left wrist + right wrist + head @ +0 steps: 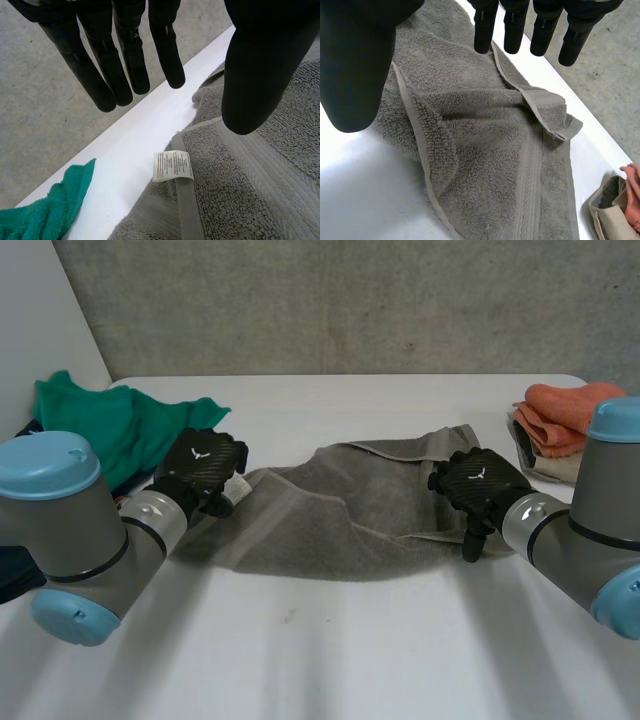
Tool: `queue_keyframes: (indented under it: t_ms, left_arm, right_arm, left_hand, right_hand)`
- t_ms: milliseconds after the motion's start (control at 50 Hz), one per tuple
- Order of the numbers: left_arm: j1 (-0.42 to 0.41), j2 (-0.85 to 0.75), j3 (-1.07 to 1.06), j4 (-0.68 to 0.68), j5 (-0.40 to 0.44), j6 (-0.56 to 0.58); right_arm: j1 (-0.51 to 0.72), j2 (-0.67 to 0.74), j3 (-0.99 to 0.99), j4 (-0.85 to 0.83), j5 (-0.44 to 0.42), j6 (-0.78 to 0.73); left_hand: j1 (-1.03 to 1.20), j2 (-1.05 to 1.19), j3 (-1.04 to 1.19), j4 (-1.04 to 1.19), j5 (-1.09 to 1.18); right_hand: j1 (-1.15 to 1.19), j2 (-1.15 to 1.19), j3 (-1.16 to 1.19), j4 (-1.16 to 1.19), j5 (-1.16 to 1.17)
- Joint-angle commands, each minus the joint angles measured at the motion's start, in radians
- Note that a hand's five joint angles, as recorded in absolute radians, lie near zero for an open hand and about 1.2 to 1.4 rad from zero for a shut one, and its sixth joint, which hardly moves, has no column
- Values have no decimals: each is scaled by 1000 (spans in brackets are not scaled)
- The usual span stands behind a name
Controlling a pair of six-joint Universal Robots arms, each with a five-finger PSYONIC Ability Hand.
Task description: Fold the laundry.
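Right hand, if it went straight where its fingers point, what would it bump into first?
Probably the grey towel: the right hand is open above it, fingers aimed at its folded-over hem. Depth is hard to judge.

Grey towel lies rumpled across the middle of white table, stretched btwn both hands. Left hand at its left end, back up; right hand on the right end. Green cloth bunched far left. Orange cloth folded on beige cloth, far right.
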Motion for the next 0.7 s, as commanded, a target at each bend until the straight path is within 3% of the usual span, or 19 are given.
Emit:
queue_keyframes:
  t_ms: [20,180,400,480,560,700]
  left_arm:
    - [15,4,4,-16,-10,17]
    - [73,46,-61,-155,-7,97]
    - [90,-3,-75,-103,42,174]
    - [66,-11,-4,-83,78,152]
    - [18,-68,142,-68,180,83]
    - [-53,-278,440,-258,268,57]
  right_arm:
    - [-5,-1,-2,2,3,0]
    - [-21,1,-13,8,9,2]
    - [-14,19,-13,9,15,2]
    - [-15,18,-14,12,24,6]
    - [-18,16,-14,14,24,14]
    - [-29,15,-19,20,24,14]
  left_hand:
    - [-6,-3,-4,0,8]
    - [-6,-3,-4,0,8]
    - [-26,-24,-25,-20,-12]
    - [-185,-182,-183,-179,-171]
    - [-276,-273,-274,-270,-262]
    - [-285,-282,-283,-279,-271]
  right_hand:
    - [-149,-38,-34,-49,-13]
    - [-149,-38,-34,-49,-13]
    - [-149,-38,-34,-49,-13]
    - [-149,-38,-34,-49,-13]
    - [-149,-38,-34,-49,-13]
    - [-149,-38,-34,-49,-13]
